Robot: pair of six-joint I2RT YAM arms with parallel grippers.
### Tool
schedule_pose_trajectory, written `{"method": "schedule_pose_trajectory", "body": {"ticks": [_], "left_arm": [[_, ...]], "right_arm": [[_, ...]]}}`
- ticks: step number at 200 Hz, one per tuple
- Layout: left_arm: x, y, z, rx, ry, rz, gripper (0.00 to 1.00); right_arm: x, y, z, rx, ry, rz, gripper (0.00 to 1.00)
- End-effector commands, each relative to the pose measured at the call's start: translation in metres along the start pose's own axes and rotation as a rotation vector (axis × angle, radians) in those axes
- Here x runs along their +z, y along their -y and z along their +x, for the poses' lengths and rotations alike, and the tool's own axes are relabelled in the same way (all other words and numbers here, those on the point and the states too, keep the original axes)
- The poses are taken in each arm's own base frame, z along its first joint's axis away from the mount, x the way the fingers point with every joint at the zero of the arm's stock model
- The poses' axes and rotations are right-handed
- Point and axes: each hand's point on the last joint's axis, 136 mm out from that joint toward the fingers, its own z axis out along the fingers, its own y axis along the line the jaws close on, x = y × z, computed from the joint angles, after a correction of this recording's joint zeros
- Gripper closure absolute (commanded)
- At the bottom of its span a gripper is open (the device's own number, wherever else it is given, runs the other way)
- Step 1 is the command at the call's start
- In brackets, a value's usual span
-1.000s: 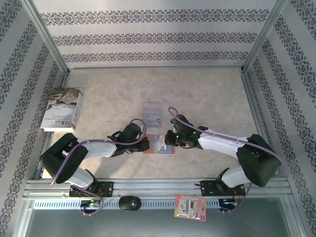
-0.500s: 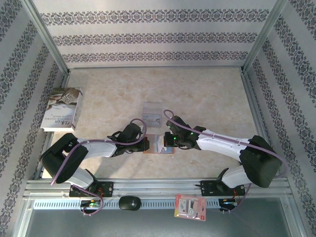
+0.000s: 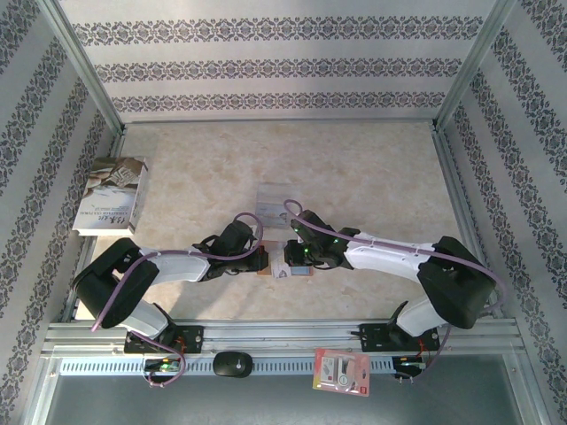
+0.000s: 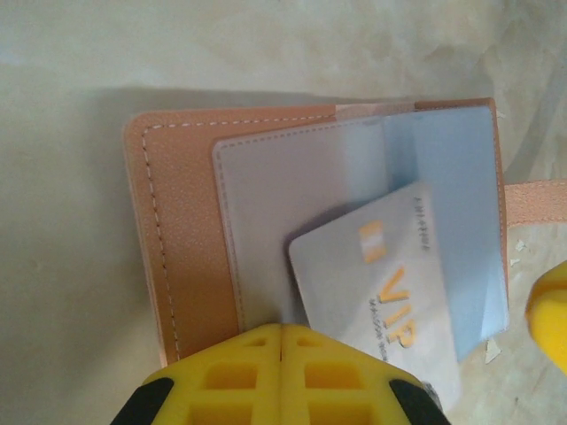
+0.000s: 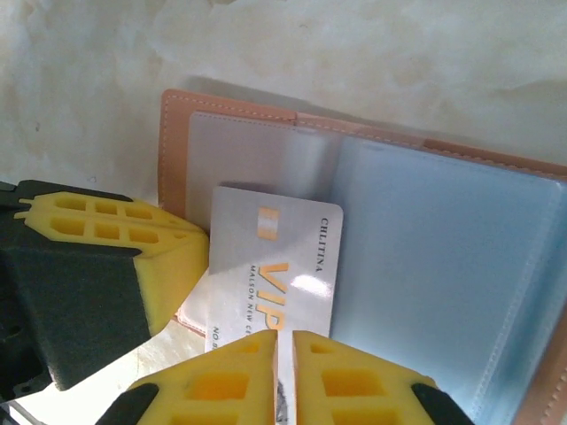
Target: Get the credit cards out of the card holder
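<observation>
The orange-brown card holder point(image 3: 302, 271) lies open on the table between my two grippers, grey-blue lining up point(image 4: 177, 239) point(image 5: 177, 133). A pale credit card point(image 4: 390, 283) printed VIP sticks out of a pocket at a slant point(image 5: 275, 257). My left gripper point(image 3: 264, 260) is shut, its yellow tips point(image 4: 281, 329) resting on the holder's lining beside the card. My right gripper point(image 3: 291, 257) hovers over the card's outer end, jaws parted by a narrow slit point(image 5: 285, 336) with the card's face showing below it. One left finger point(image 5: 168, 257) shows beside the card.
A clear plastic sleeve point(image 3: 273, 199) lies just beyond the holder. A book point(image 3: 111, 195) rests at the left wall. On the front rail sit a red-and-white packet point(image 3: 343, 372) and a black oval object point(image 3: 232, 363). Patterned walls and metal posts enclose the table.
My right gripper has slid left over the holder's open side, and its jaws have parted slightly. The left arm and the holder have stayed put.
</observation>
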Motion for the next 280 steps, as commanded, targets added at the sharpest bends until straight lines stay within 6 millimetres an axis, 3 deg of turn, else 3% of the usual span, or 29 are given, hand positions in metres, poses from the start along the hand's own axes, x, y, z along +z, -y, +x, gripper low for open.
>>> {"method": "schedule_pose_trajectory", "body": {"ticks": [1,28,66,145,204,244,258,280], "left_arm": [[0.005,-0.021,0.013,-0.034,-0.038,-0.058,0.99],[0.005,-0.021,0.013,-0.036,-0.04,-0.056,0.99],[0.004,-0.02,0.013,-0.033,-0.04,-0.054,0.99],[0.006,-0.019,0.014,-0.037,-0.048,-0.049,0.99],[0.008,-0.016,0.013,-0.037,-0.054,-0.041,0.99],[0.003,-0.018,0.012,-0.042,-0.043,-0.049,0.98],[0.0,-0.016,0.01,-0.04,-0.031,-0.047,0.93],[-0.01,-0.01,0.004,-0.032,-0.003,-0.034,0.79]], "right_arm": [[0.001,-0.015,-0.005,-0.007,0.0,-0.056,0.84],[0.005,-0.013,-0.003,0.001,-0.014,-0.049,0.81],[0.007,0.003,0.004,0.034,-0.072,-0.045,0.7],[0.025,0.007,0.018,0.064,-0.162,-0.074,0.7],[0.026,-0.012,0.012,0.056,-0.149,-0.171,0.76],[0.023,-0.001,0.01,0.066,-0.132,-0.135,0.94],[0.017,0.002,0.008,0.049,-0.119,-0.117,1.0],[0.001,0.001,0.001,0.004,-0.086,-0.107,1.0]]}}
